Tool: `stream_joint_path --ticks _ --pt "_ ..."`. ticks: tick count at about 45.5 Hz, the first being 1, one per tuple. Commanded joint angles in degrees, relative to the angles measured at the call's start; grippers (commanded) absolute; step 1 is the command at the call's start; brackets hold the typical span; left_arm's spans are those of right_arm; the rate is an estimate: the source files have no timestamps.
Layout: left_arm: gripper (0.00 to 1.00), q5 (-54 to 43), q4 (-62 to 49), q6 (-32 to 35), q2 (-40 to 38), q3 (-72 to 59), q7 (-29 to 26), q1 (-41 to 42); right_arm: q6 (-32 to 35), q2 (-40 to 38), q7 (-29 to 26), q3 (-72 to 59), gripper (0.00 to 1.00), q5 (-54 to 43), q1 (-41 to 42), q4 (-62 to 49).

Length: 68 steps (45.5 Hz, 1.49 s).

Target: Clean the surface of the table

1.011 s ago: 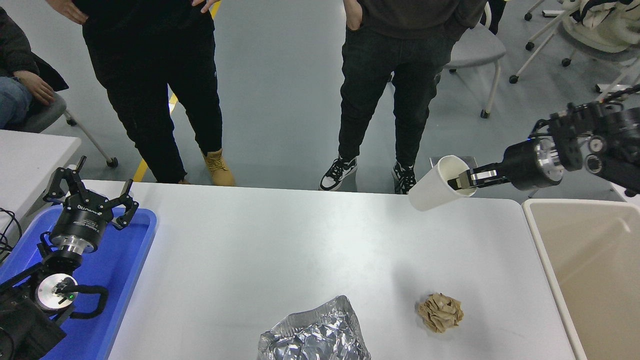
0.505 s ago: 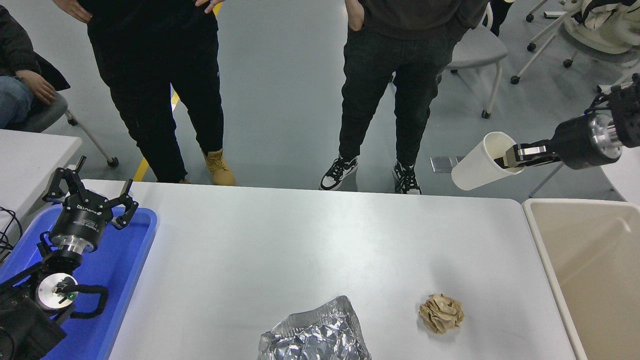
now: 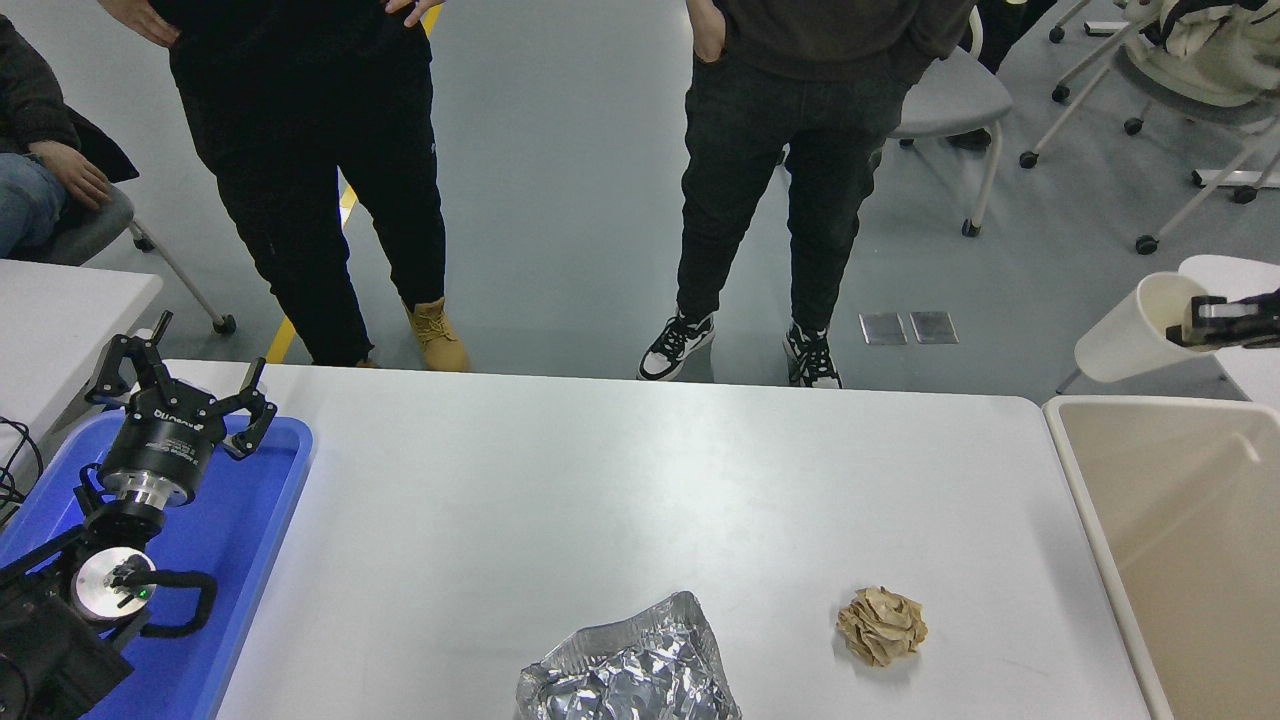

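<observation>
Head view. The table surface [image 3: 560,480] fills the centre of the scene — a smooth, matte white top with rounded corners, running from the blue plastic tray [image 3: 240,560] at the left to the beige bin [image 3: 1180,530] at the right.

Progress: partial. The right gripper [image 3: 1200,322] at the far right edge is closed on the rim of a white paper cup [image 3: 1125,335], one finger inside the mouth. The cup is tilted, off the table, above and just beyond the bin's far edge — judged to be a disposal in hand, not yet released.

Remaining on the table surface, both near the front edge:
- A crumpled foil sheet [image 3: 630,670] — silver, creased, reflective, irregular in outline, cut by the frame's bottom.
- A wad of brown paper [image 3: 882,625] — dull, folded, roughly ball-shaped, right of the foil and apart from it.

The bin's visible interior is smooth, with rounded walls.

The left gripper [image 3: 180,395] is parked over the tray at the near left, its fingers spread wide and holding nothing.

Two people stand at the far side.
</observation>
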Motion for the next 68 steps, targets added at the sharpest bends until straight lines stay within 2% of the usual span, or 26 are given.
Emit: stream_joint_path --ticks 1,19,30,38,48,68 --pt "1.0 0.0 0.0 0.0 0.0 0.0 0.0 0.0 -0.16 -0.47 0.04 -1.09 0.0 0.45 -3.54 -8.34" --pt "1.0 0.0 0.0 0.0 0.0 0.0 0.0 0.0 -0.78 -0.56 0.04 -0.91 0.0 6.25 -15.32 -21.78" --pt "1.0 0.0 0.0 0.0 0.0 0.0 0.0 0.0 -5.52 1.01 -1.19 -1.09 0.0 14.77 -25.6 -27.32" --pt "1.0 0.0 0.0 0.0 0.0 0.0 0.0 0.0 -9.3 4.44 -6.45 -0.65 0.0 21.09 -31.14 -31.01" --pt "1.0 0.0 0.0 0.0 0.0 0.0 0.0 0.0 -12.29 9.01 -14.1 -0.65 0.0 27.52 -34.22 -32.16" --pt "1.0 0.0 0.0 0.0 0.0 0.0 0.0 0.0 -16.77 17.28 -17.18 -0.03 0.0 31.03 -38.96 -32.16"
